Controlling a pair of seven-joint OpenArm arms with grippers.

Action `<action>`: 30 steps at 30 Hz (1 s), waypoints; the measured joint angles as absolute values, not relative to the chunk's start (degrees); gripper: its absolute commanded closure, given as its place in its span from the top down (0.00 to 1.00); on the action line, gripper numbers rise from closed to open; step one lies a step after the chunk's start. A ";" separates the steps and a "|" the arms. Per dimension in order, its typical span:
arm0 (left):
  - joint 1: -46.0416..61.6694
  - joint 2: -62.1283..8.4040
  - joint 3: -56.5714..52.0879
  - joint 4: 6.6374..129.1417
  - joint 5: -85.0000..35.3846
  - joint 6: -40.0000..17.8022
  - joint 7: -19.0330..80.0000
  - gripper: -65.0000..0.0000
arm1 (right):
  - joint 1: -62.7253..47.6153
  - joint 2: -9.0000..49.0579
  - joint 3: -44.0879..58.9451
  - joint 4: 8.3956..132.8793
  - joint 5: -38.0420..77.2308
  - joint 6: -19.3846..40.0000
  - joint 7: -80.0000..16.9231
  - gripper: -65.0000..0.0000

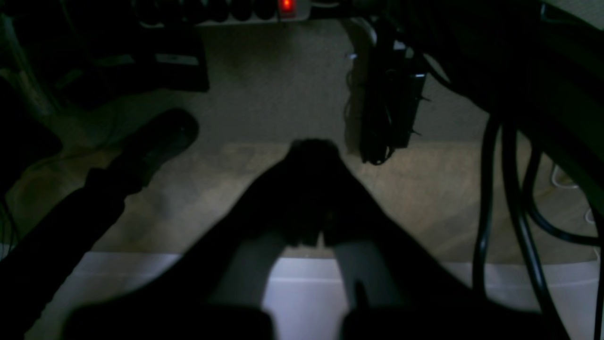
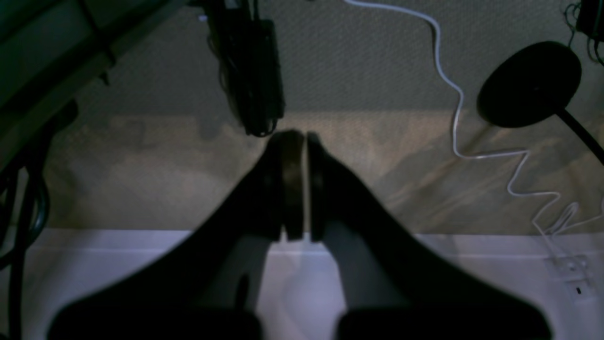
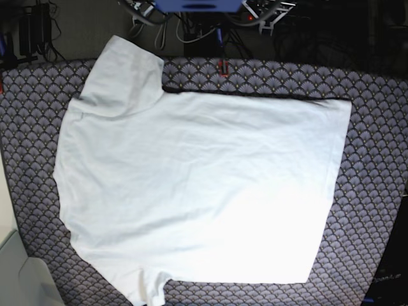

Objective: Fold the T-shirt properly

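Observation:
The white T-shirt point(image 3: 197, 191) lies spread flat on the purple-grey scallop-patterned cloth point(image 3: 376, 159) in the base view. One sleeve point(image 3: 124, 70) is at the upper left, the other point(image 3: 143, 287) at the lower left, and the hem is on the right. Neither gripper shows in the base view. In the left wrist view my left gripper point(image 1: 314, 151) is a dark shape over the floor, its fingers closed together with nothing in them. In the right wrist view my right gripper point(image 2: 306, 141) is shut and empty, also over the floor. The T-shirt shows in neither wrist view.
The arm mounts and cables point(image 3: 204, 9) sit beyond the cloth's far edge. On the floor are a power strip with a red light point(image 1: 287, 5), black cables point(image 1: 500, 189), a hanging black bundle point(image 2: 250, 71), a white cable point(image 2: 455, 118) and a black round base point(image 2: 528, 85).

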State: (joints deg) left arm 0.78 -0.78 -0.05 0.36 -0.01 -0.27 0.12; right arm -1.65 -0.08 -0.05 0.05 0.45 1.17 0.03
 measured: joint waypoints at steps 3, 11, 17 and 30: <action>0.78 -0.78 -0.25 0.36 -0.03 -0.27 0.10 0.00 | -1.67 -0.05 -0.05 0.05 0.45 1.17 0.03 0.00; 0.93 -0.78 -0.23 0.36 -0.01 -0.27 0.10 0.00 | -1.65 -0.03 -0.05 0.05 0.45 1.17 0.03 0.00; 1.63 -0.80 -0.23 0.60 -0.01 -0.27 -0.05 0.00 | -1.65 -0.03 -0.05 0.05 0.47 1.17 0.05 0.00; 6.02 -1.08 -0.23 8.62 -0.03 -0.30 0.36 0.00 | -1.65 -0.03 -0.08 0.05 0.47 1.17 0.03 0.00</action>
State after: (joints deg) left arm 6.02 -1.08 -0.23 8.62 -0.03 -0.30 0.36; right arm -1.65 -0.03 -0.08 0.05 0.47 1.17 0.03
